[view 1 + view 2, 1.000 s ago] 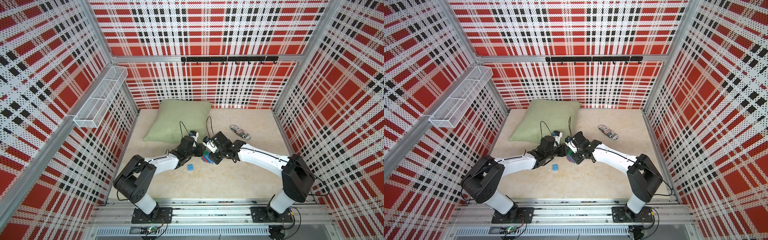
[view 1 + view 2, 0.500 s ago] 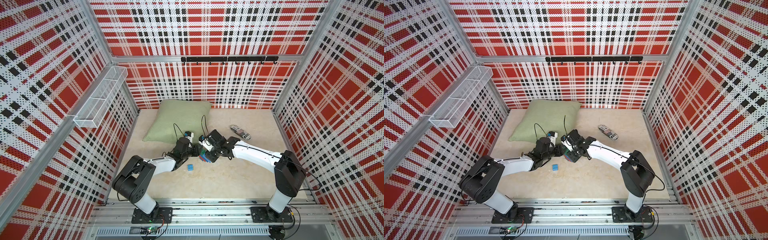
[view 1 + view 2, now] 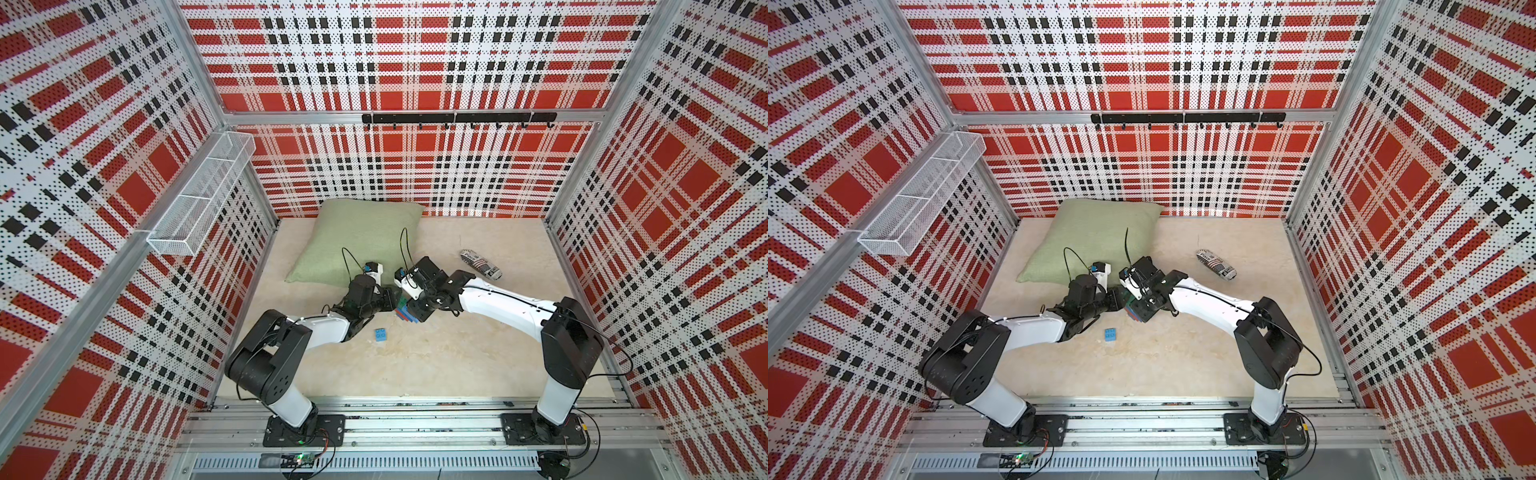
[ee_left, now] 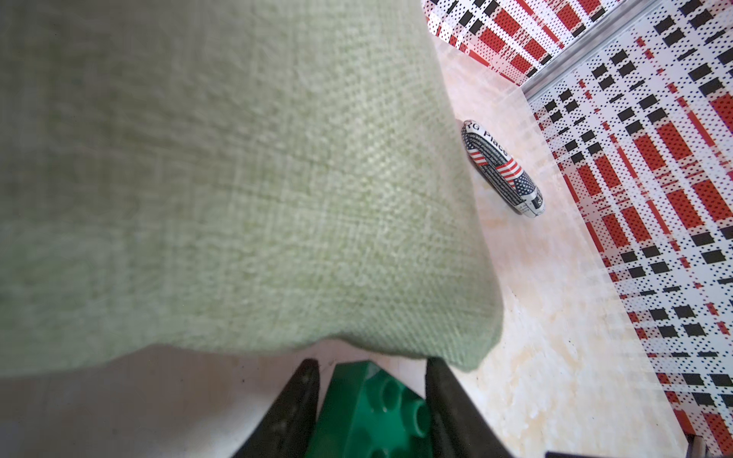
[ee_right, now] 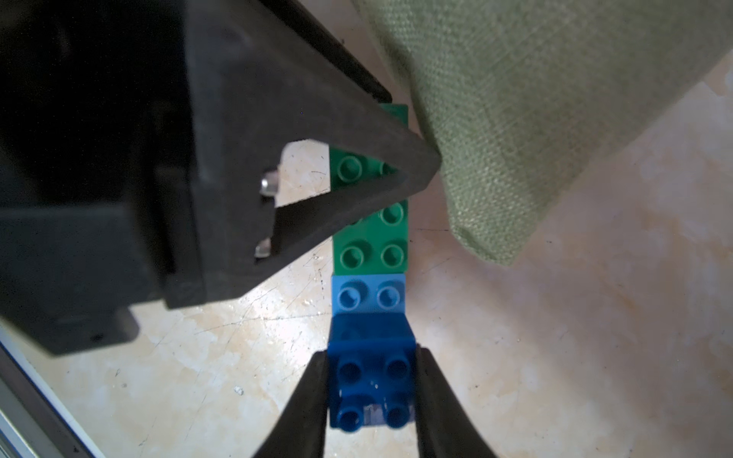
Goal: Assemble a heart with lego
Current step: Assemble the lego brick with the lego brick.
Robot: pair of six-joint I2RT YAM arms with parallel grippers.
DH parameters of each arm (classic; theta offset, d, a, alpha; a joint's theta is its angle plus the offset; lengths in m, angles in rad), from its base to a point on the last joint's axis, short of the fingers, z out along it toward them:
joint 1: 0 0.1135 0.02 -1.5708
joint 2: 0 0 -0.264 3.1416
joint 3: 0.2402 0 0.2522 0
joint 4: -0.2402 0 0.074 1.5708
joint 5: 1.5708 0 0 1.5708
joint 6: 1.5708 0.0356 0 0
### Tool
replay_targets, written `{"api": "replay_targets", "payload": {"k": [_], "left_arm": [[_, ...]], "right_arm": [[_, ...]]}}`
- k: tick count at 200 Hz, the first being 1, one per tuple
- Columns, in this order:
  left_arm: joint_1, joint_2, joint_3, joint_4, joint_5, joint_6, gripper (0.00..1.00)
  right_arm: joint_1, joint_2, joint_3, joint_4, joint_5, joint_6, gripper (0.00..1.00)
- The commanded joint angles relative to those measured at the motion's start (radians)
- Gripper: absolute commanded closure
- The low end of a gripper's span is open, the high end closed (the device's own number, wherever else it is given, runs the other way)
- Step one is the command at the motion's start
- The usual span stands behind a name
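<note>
Beige desk [image 3: 478, 357]: mottled stone-look top between plaid walls; both arms reach in from its front edge and meet near its middle.
Pillow [image 3: 357, 241]: sage green woven cloth, lying in the back left corner of the desk, with its front right corner pointing at the grippers.
Wire basket [image 3: 199, 199]: white mesh, fixed to the left wall above the desk.
Left gripper [image 4: 371, 376]: fingers clenched on the green brick [image 5: 371, 246], one on each side of it, tips close under the pillow's front edge.
Right gripper [image 5: 371, 357]: fingers clenched on the dark blue brick [image 5: 371, 388], facing the left gripper.
Heart [image 3: 405, 312]: held at both ends between the grippers, just off the pillow's front right corner. The right wrist view shows a joined row of green, then the light blue brick [image 5: 369, 295], then dark blue. Both top views show blue and red edges. Whether it touches the desk cannot be told.
Flag-printed case [image 3: 481, 264]: lying flat toward the back right of the desk, well apart from the pillow and the arms.
Loose brick [image 3: 380, 335]: blue, four studs up, alone on the desk near the left gripper, toward the front edge, apart from the heart.
</note>
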Motion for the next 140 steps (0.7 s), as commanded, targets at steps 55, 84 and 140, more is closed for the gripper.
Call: {"api": "replay_targets", "payload": {"k": [55,84,140], "left_arm": [[-0.024,0.023,-0.025,-0.127,0.045,-0.011,0.53],[-0.060,0.029,-0.007,-0.127,0.044,-0.022,0.52],[-0.063,0.041,0.001,-0.115,0.036,-0.039,0.52]], "right_arm": [[-0.009,0.026,-0.001,-0.117,0.024,0.039,0.65],[-0.013,-0.004,-0.016,-0.146,0.040,0.029,0.65],[-0.027,-0.034,-0.017,-0.120,0.033,0.049,0.63]]}}
